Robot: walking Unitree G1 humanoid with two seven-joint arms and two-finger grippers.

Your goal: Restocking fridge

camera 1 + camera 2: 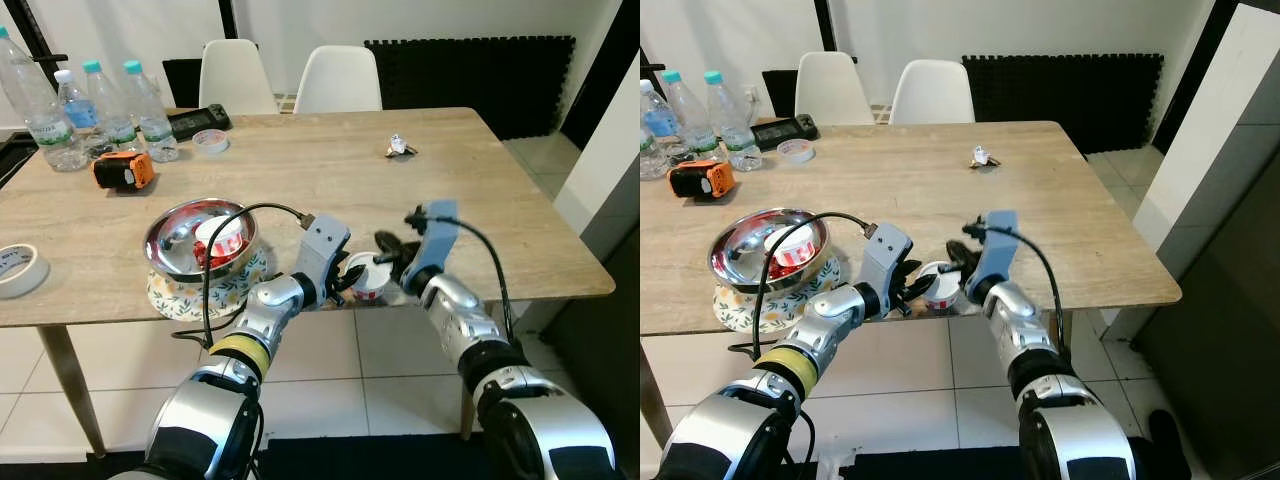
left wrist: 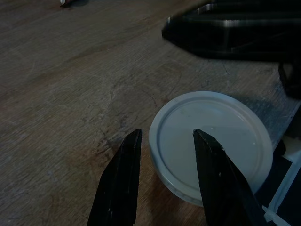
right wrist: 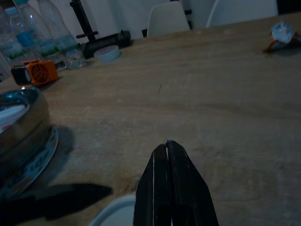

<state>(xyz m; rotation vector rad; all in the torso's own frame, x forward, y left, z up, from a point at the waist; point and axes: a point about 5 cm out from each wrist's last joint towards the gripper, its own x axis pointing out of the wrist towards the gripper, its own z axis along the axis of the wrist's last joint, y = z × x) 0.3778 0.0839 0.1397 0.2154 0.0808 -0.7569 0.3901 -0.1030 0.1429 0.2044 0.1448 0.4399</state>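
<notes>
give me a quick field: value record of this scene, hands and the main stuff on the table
surface: wooden table
target: white-lidded cup near the front edge
left hand: open, one finger over the cup's lid, one beside its rim
right hand: shut, just above the cup's far side
bowl: steel bowl holding another cup, on a floral plate, left of the hands
far left: water bottles, orange device
left edge: tape roll

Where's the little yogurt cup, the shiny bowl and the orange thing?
yogurt cup (image 2: 211, 136), left wrist view, white lid.
metal bowl (image 1: 170, 235), left eye view, inner wall.
orange device (image 1: 127, 170), left eye view, orange body.
</notes>
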